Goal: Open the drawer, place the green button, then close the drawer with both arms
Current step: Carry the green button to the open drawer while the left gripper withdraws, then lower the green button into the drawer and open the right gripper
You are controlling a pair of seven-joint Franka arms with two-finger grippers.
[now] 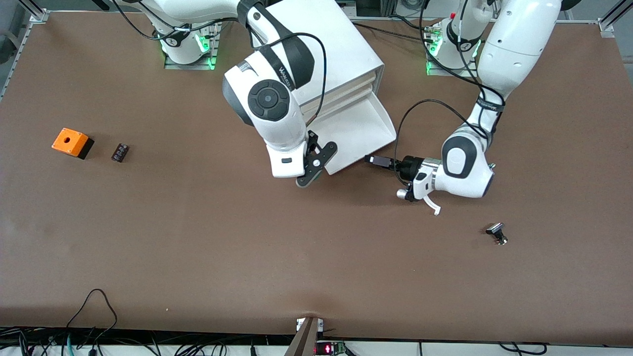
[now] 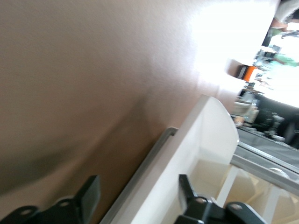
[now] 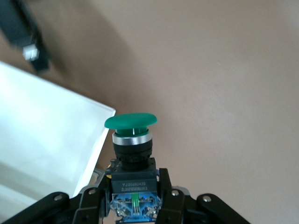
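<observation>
An orange box, perhaps a small black block beside it, and a black-capped button.

The front view looks down from high across the table, facing the arms' bases along its top edge and taking in the whole surface. The left wrist view sits close and low beside the open drawer, looking along its front. The right wrist view looks down past the held button onto the drawer's corner, which all three views share.

Left tool open (fingers spread); right tool clamped, wrist angled down
</observation>
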